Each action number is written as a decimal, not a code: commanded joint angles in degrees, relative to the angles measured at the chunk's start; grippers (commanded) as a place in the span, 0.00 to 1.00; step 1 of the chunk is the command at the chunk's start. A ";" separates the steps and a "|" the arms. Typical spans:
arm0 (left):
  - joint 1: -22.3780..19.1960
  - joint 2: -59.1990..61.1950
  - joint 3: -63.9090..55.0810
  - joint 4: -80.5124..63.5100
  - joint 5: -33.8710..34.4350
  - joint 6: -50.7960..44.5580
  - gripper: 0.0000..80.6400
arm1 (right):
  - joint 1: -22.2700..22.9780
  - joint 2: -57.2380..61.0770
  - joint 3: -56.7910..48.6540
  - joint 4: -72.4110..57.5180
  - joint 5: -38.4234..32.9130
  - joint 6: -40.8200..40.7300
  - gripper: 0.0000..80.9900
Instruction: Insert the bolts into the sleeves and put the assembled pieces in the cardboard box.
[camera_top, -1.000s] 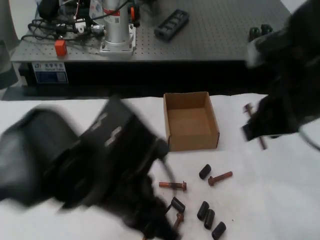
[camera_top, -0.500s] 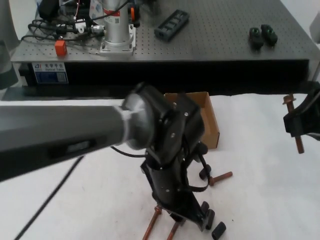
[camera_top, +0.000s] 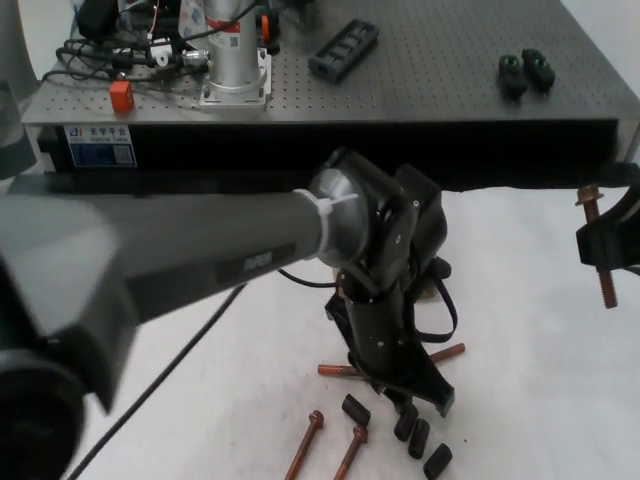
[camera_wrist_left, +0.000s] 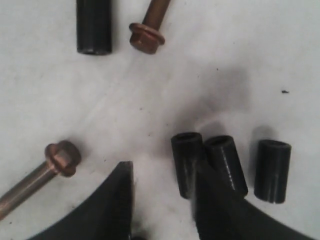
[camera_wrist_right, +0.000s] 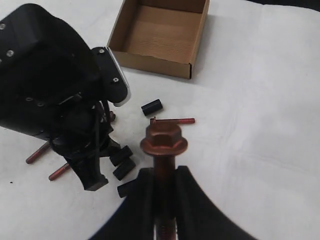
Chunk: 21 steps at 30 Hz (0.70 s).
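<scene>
**High view:** Within the last second your left arm shifted only slightly over the middle of the bench (camera_top: 540, 400). The left gripper (camera_top: 418, 392) now hangs low over the cluster of sleeves (camera_top: 418, 437). Your right gripper (camera_top: 607, 245) lifted away to the far right and has barely moved since. It is clamped on a bolt (camera_top: 608, 285), held head up. So the bolt is ready, by my reckoning — a sleeve is the missing half. The label (camera_top: 98, 147) on the far table's edge is too small to read.

**Left wrist view:** The fingers (camera_wrist_left: 117, 205) are spread with nothing gripped. One sleeve (camera_wrist_left: 186, 162) lies between them, close against one finger.

**Right wrist view:** The cardboard box (camera_wrist_right: 155, 62) stands beyond the left arm — nothing in it yet.
</scene>
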 joint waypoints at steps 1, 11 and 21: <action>-0.14 1.73 -2.42 0.81 2.14 1.22 0.35 | -0.28 -0.62 -0.42 0.17 -0.56 0.38 0.01; -0.86 4.51 -2.74 1.98 2.79 1.22 0.35 | -0.28 -0.62 -0.42 0.17 -0.56 0.38 0.01; -2.50 4.61 -2.74 3.30 2.33 1.22 0.35 | -0.28 -0.60 -0.42 0.17 -0.56 0.28 0.01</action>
